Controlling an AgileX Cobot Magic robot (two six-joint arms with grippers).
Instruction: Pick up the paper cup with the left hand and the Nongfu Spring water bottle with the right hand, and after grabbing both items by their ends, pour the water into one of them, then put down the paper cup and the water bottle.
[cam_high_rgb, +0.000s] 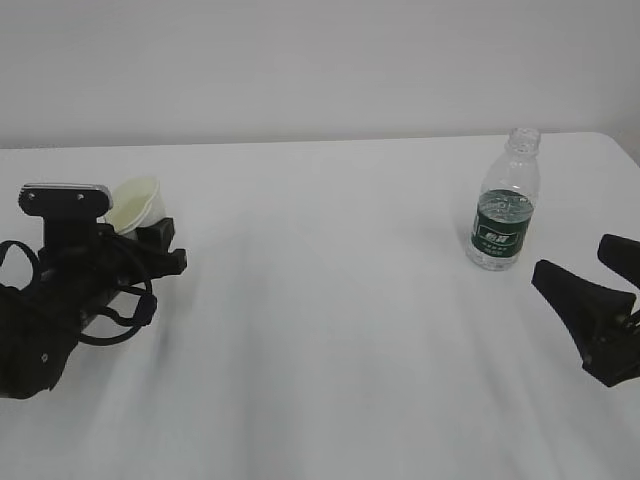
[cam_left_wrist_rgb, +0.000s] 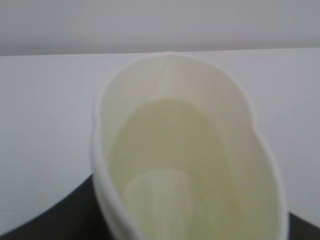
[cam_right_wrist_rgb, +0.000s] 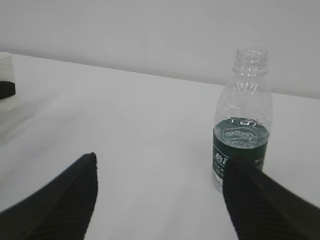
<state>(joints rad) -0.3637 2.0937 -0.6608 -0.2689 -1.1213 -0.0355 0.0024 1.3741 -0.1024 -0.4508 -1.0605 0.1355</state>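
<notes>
Cup is sitting tilted in left gripper, fingers prob. pinching its base, view blurry. Right gripper is spreading wide, empty, near bottle standing upright on table.

Paper cup sitting tilted between left hand fingers, far left of table; bottle standing right, right hand just before it.

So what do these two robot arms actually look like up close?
Both are black. The left arm carries a grey-topped box at its wrist and loose black cable loops. The right gripper ends in two pointed black jaws, smooth and blurred in the right wrist view. No markings are readable.
</notes>
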